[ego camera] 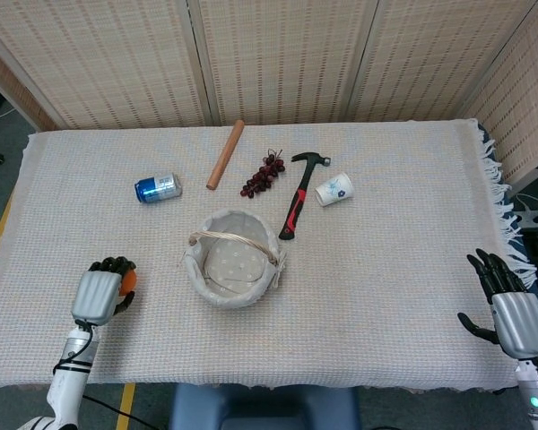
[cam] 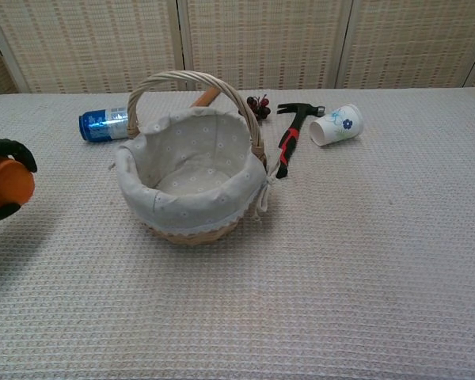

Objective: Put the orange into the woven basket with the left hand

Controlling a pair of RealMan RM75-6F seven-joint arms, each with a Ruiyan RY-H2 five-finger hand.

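Note:
My left hand (ego camera: 101, 291) grips the orange (cam: 5, 181), its dark fingers curled around the fruit. It is raised off the cloth at the table's front left, to the left of the woven basket (ego camera: 233, 270). In the head view only a sliver of the orange (ego camera: 128, 280) shows past the fingers. The basket (cam: 191, 184) has a pale dotted lining and an upright handle, and nothing lies inside it. My right hand (ego camera: 511, 305) hovers at the front right corner with its fingers spread and nothing in them.
Behind the basket lie a blue can (ego camera: 158, 187), a wooden rod (ego camera: 225, 154), a bunch of dark grapes (ego camera: 264, 175), a red-and-black hammer (ego camera: 299, 196) and a tipped paper cup (ego camera: 334, 189). A woven cloth (ego camera: 386, 269) covers the table.

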